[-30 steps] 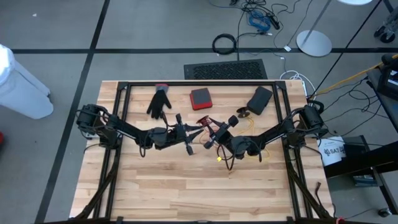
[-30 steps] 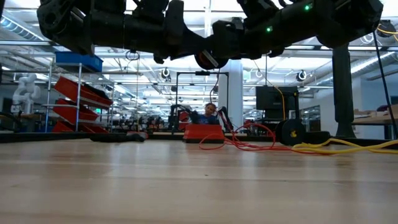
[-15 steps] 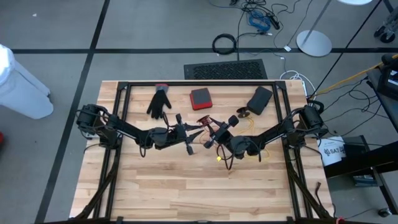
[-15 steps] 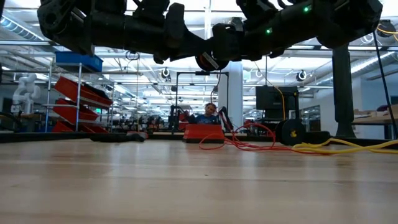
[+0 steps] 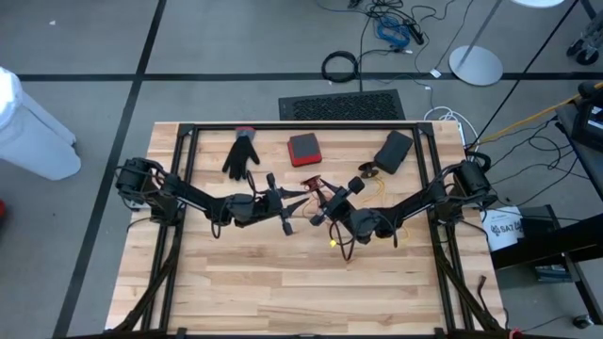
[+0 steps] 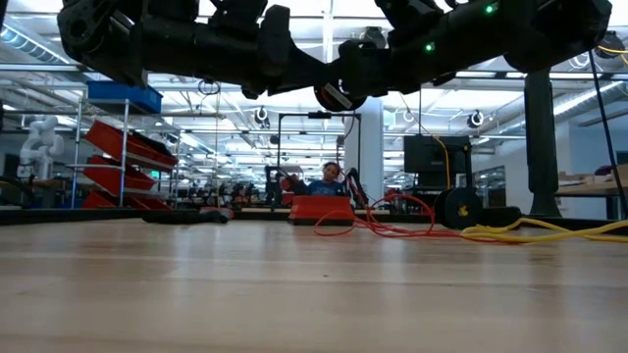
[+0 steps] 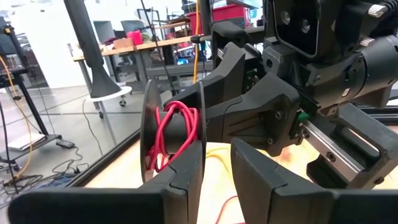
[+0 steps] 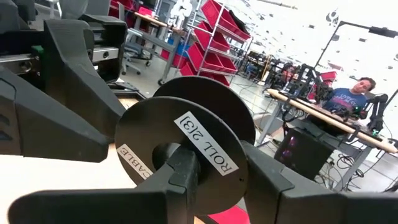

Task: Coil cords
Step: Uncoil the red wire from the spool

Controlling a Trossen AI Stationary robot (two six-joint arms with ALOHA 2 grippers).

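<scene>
A black spool (image 8: pixel 186 143) with a white label and red cord wound on its core (image 7: pixel 174 134) is in my right gripper (image 5: pixel 318 200), above the table's middle. It also shows in the low view (image 6: pixel 340 95). My left gripper (image 5: pixel 294 201) faces it from the table's left. Its fingers (image 7: pixel 186 180) stand a narrow gap apart right beside the spool, with nothing plainly between them. More red cord (image 6: pixel 392 221) and the long yellow cord (image 6: pixel 549 232) lie on the table at the far right. My right gripper holds the black spool roughly level, coming from the table's right. One finger (image 8: pixel 180 177) lies across the labelled flange's outer face up to the hub hole (image 8: pixel 163 152). The spool hides where the other finger (image 8: pixel 280 186) meets it. The spool is lifted clear of the table.
A black glove (image 5: pixel 241 155), a red box (image 5: pixel 303 148) and a dark case (image 5: pixel 393 151) lie along the table's far side. A thick black cable ring (image 5: pixel 340 66) lies on the floor beyond. The near half of the table (image 5: pixel 283 282) is bare wood.
My right gripper has shifted a little toward the table's right edge with the spool, which stays lifted.
</scene>
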